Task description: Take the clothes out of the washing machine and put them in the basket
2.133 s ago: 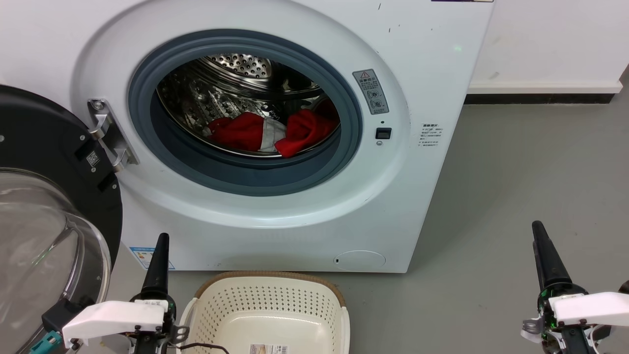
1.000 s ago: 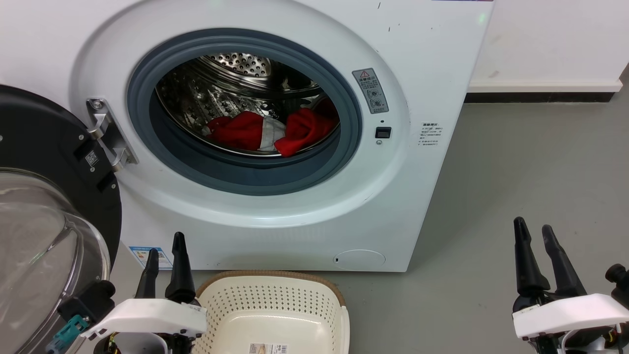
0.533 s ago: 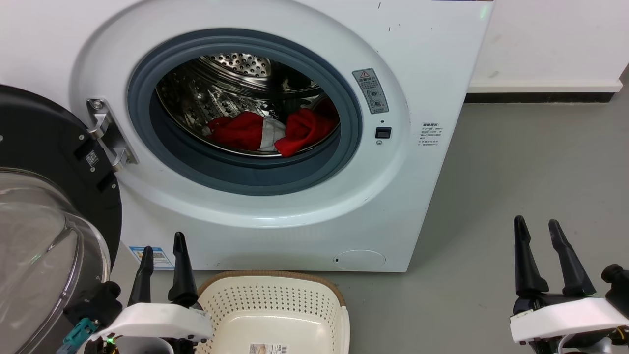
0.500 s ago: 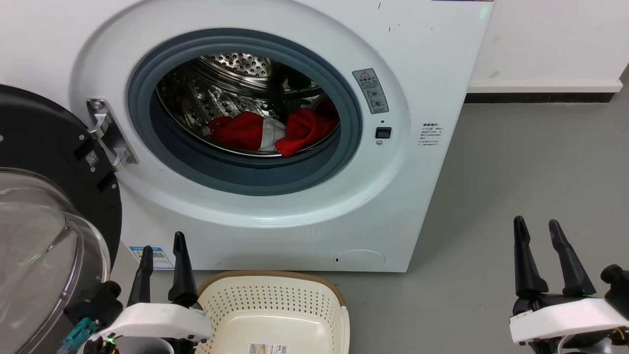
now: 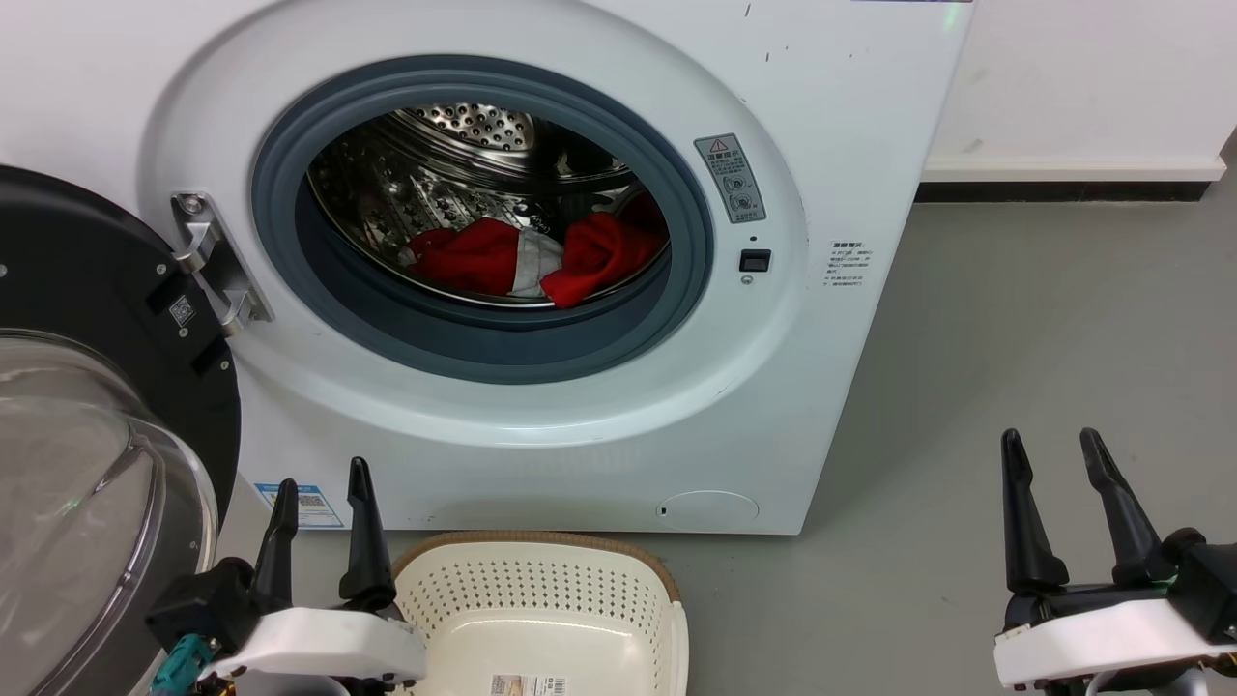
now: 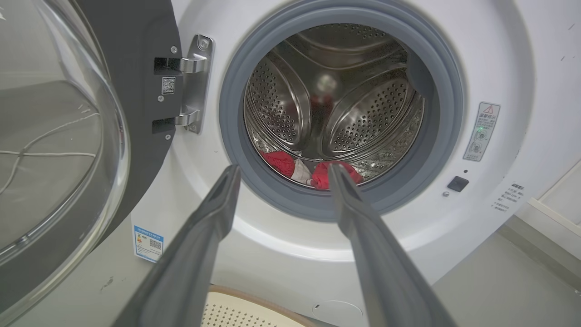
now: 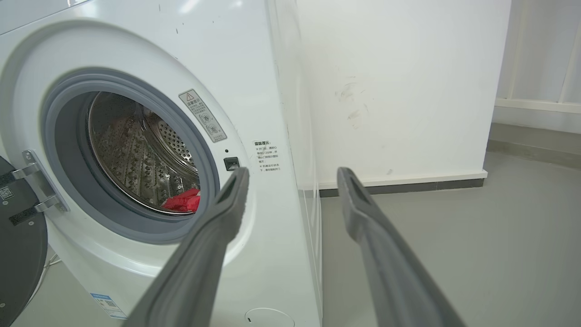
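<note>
Your left gripper [image 5: 322, 476] and right gripper [image 5: 1050, 437] both stand low, fingers spread, holding nothing. The clothes [image 5: 478, 259] lie low inside the washing machine [image 5: 831, 126] (its door [image 5: 87, 261] hangs open at left); the basket [image 5: 527, 580] sits on the near side, just before it.

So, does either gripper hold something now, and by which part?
Nothing is held. The left gripper and the right gripper are open and empty; the clothes lie inside the washing machine.

washing machine [image 5: 831, 116] porthole unblocked, door [image 5: 87, 406] swung left
</note>
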`<state>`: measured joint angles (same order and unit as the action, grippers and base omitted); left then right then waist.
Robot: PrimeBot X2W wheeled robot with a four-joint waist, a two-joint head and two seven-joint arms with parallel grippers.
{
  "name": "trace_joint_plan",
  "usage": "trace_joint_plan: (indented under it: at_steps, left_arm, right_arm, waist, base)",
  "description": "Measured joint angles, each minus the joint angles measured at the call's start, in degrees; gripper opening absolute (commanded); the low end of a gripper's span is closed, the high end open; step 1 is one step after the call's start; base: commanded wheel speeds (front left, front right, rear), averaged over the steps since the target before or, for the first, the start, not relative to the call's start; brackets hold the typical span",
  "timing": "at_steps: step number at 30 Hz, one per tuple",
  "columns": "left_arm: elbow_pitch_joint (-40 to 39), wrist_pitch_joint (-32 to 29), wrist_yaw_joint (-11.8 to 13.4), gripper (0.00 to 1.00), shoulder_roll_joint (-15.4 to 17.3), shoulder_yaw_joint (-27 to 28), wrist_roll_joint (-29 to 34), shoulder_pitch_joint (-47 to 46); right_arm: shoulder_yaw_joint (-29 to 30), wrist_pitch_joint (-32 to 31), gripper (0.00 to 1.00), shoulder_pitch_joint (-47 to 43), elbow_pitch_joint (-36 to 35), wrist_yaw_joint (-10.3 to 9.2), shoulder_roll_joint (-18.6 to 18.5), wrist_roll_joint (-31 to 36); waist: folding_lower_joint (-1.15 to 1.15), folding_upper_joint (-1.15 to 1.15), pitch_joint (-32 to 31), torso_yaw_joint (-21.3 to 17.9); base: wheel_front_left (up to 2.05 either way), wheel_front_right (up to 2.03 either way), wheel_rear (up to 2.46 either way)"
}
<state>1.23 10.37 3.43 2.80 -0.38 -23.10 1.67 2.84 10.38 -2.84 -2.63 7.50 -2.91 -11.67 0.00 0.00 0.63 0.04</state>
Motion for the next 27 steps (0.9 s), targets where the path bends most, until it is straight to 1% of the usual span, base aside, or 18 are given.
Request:
trace_joint_plan:
  at_steps: [12, 27]
  left_arm:
    - [-0.2, 1.5, -0.1, 1.0, 0.0, -0.6, 5.8, 0.6]
    - [0.3, 3.2, 0.7, 1.0, 0.0, -0.8, 12.1, 1.5]
  right_arm:
    - [-0.1, 1.5, 1.0, -1.1, -0.8, 0.0, 0.0, 6.8]
    - [-0.1, 3.2, 1.0, -2.0, -1.5, 0.0, 0.0, 13.0]
  waist:
    - [0.0, 0.0, 0.0, -0.2]
    - [0.0, 0.0, -0.1, -0.2]
  base:
    - [0.0, 0.0, 0.0]
    - [0.0, 0.0, 0.0]
